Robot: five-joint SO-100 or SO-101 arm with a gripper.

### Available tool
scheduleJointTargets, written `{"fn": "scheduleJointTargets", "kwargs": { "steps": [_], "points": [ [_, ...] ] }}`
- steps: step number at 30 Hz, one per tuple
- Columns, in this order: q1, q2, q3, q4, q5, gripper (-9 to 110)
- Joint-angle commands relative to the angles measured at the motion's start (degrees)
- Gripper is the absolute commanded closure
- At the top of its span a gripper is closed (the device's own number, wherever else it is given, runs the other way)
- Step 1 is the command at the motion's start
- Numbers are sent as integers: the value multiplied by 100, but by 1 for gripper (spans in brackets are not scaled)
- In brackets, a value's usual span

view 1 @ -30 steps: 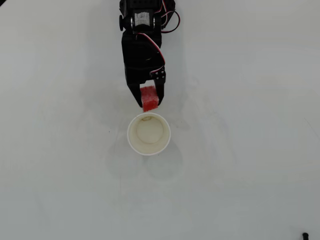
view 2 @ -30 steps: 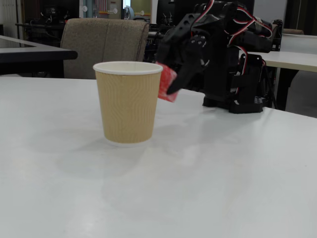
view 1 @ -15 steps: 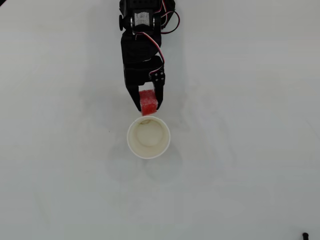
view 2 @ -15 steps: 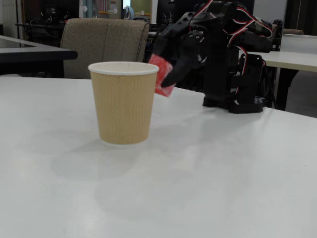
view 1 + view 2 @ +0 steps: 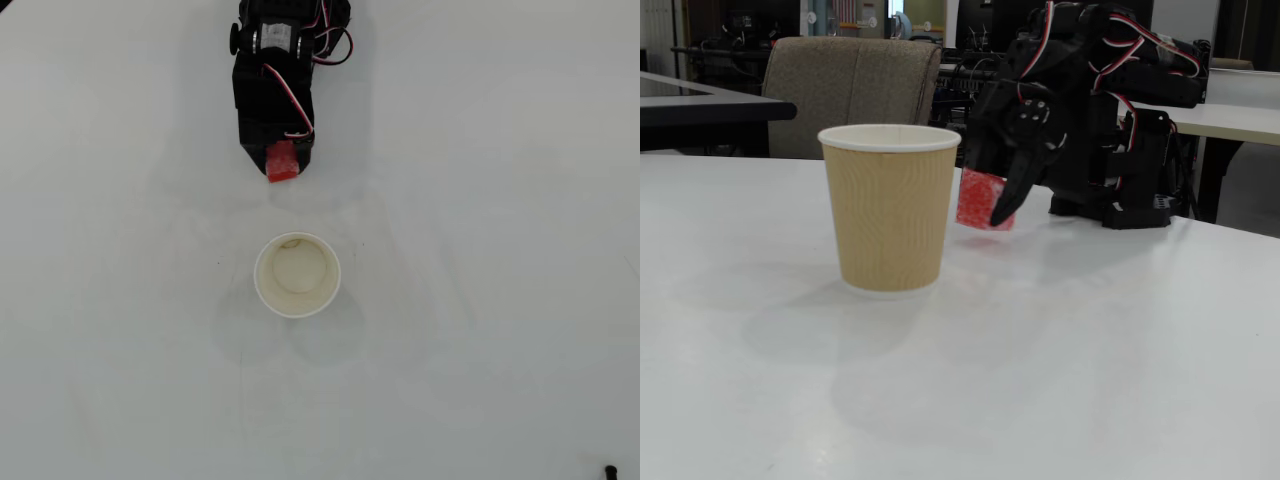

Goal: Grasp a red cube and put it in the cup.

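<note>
The hand (image 5: pixel 992 205) is clamped on the red cube (image 5: pixel 983 200), its black fingers (image 5: pixel 1012 192) pressed against the cube's sides so that the block sits tilted between them, down at the counter (image 5: pixel 1090 340) in the fixed view. From overhead the same hand (image 5: pixel 281 165) points down the picture toward the cup, with the red cube (image 5: pixel 282 163) sticking out past the fingertips and one corner lowest. Behind the hand the black arm (image 5: pixel 275 75) carries a servo with red, white and black wires (image 5: pixel 325 45) looping off its side (in the fixed view these wires arch over the top of the arm (image 5: pixel 1100 90)). The cup (image 5: pixel 297 275) stands upright on the white counter (image 5: pixel 480 300), near the cube but apart from it, directly below it in the overhead view; its cream inside shows a faint brown mark near the upper rim. In the fixed view the cup (image 5: pixel 889 208) has a ribbed tan outer wall and a white rim, and it stands nearer the camera, left of the cube. Beyond the counter a padded beige chair back (image 5: pixel 852 90) and dark desks (image 5: pixel 700 105) fill the background.
</note>
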Motion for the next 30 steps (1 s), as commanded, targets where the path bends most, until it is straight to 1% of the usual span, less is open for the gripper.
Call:
{"fn": "scheduleJointTargets", "kwargs": {
  "steps": [1,5,9,14,19,25,30],
  "points": [
    [378,88,431,-220,-132,101],
    [721,88,431,-650,-132,101],
    [765,88,431,-1380,-70,101],
    [519,88,431,-2751,0,101],
    [158,88,431,-3973,360,101],
    [-132,88,431,-4693,378,101],
    [-378,97,431,-5054,387,101]
  ]
}}
